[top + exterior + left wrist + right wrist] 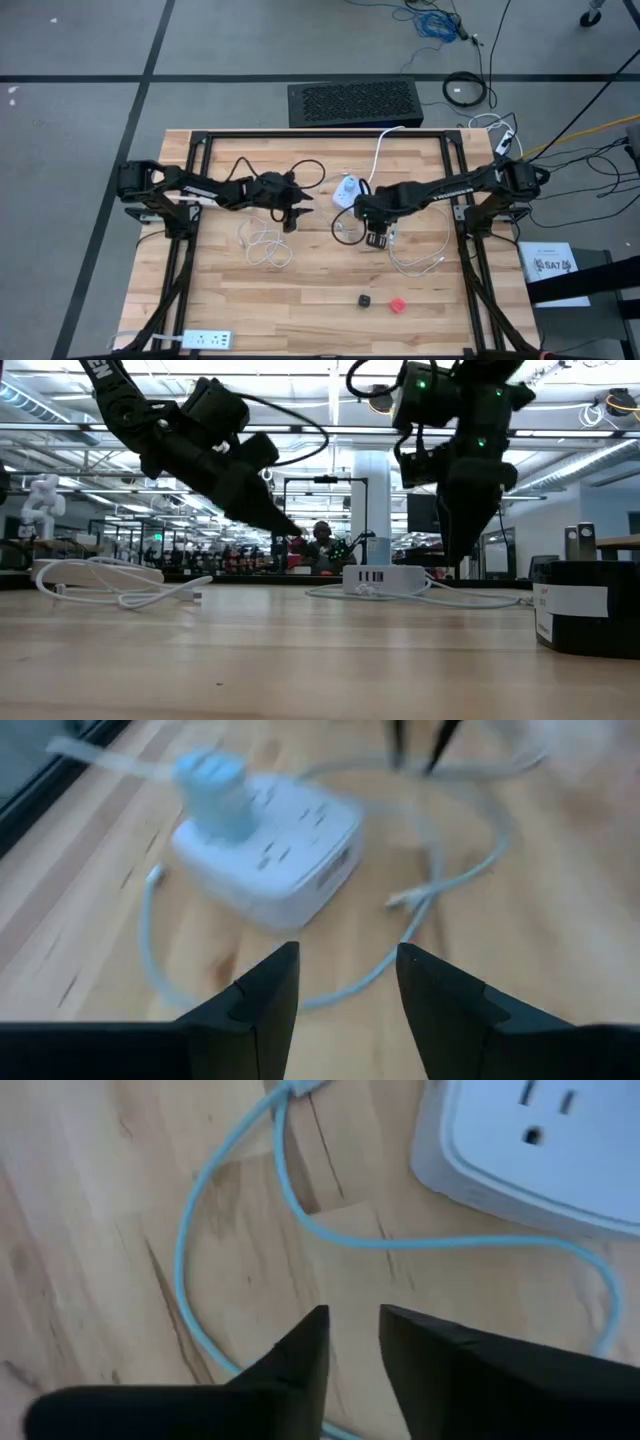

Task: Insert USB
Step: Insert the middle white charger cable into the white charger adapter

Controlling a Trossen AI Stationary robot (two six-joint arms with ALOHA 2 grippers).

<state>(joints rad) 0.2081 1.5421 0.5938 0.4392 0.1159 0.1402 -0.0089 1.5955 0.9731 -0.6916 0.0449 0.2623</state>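
A white charger block [348, 192] lies flat on the wooden table at its middle, with a white plug [215, 785] stuck in its top. A thin white USB cable [190, 1250] loops on the table beside it, its plug end [405, 900] lying loose. My right gripper [352, 1345] points steeply down over this cable, just near of the block [540, 1140]. Its fingers stand a narrow gap apart with nothing between them. My left gripper [345, 985] hovers open to the left of the block [270, 845], slanting down toward it. In the low view both grippers [285, 525] [465, 555] hang clear of the table.
A second white cable [265, 245] lies coiled near of the left gripper, and another [420, 262] to the right. A black cube [365, 298] and a red cube [397, 305] sit toward the near edge. A white power strip [205, 340] lies at the near left corner.
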